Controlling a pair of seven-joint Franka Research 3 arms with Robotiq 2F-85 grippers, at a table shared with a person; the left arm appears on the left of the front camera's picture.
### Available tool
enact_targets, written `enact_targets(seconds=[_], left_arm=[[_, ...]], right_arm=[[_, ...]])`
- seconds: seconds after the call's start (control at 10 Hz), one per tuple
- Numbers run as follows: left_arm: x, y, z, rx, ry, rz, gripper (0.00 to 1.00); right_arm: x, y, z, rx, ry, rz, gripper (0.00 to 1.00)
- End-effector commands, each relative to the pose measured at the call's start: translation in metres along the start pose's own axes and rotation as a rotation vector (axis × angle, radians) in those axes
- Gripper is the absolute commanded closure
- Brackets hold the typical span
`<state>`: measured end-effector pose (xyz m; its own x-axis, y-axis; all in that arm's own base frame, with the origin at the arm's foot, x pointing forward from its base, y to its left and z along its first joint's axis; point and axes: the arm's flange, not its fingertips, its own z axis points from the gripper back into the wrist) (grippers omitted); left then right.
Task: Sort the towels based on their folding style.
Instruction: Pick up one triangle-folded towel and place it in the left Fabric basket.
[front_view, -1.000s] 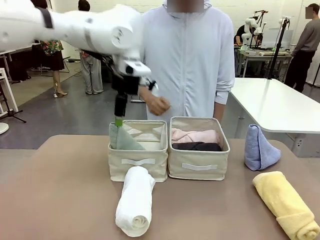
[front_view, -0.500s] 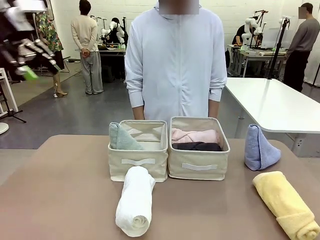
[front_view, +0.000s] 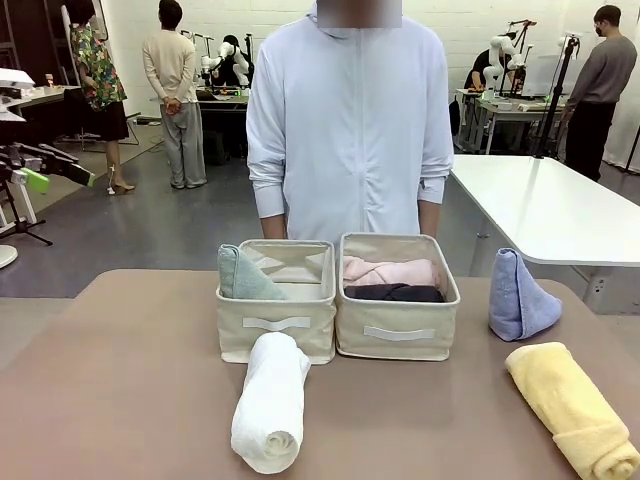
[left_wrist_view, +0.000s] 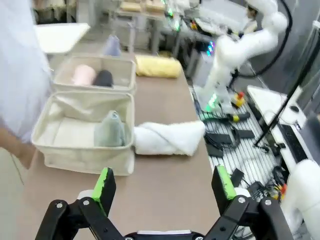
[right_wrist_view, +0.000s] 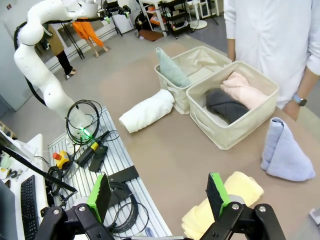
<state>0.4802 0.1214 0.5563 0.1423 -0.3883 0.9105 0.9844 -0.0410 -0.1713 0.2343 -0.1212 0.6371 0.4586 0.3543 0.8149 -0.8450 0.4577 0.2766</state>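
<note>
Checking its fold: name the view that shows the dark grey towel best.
Right wrist view: it looks down into the basket, so the dark grey towel lies exposed beside the pink towel. The front view gives just a dark strip above the rim; the left wrist view, a small blurry end.

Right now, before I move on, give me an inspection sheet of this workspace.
Surface: brown table, no spills seen.
Job's things: green towel in left basket; pink towel and grey towel in right basket; white towel lying against left basket's front; blue towel and yellow towel on the table's right.
Clutter: nothing seen.
Grippers: left gripper and right gripper off the table, jaws open, empty.
Cables: black cables on the slatted base beside the table.
Surroundings: person standing behind the baskets; other people farther off.
</note>
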Motion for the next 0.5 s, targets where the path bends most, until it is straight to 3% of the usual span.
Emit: enact_targets(seconds=[0.0, 0.3, 0.4], left_arm=[[0.006, -0.026, 0.009, 0.115, -0.080, -0.023, 0.00], [0.009, -0.057, 0.006, 0.276, -0.084, 0.035, 0.00], [0.001, -0.032, 0.030, 0.133, -0.085, -0.009, 0.00]], right_arm=[[0.003, 0.000, -0.001, 0.017, -0.018, 0.006, 0.00], [0.003, 0.000, -0.001, 0.017, -0.018, 0.006, 0.00], [0.003, 0.000, -0.001, 0.017, -0.018, 0.006, 0.00]])
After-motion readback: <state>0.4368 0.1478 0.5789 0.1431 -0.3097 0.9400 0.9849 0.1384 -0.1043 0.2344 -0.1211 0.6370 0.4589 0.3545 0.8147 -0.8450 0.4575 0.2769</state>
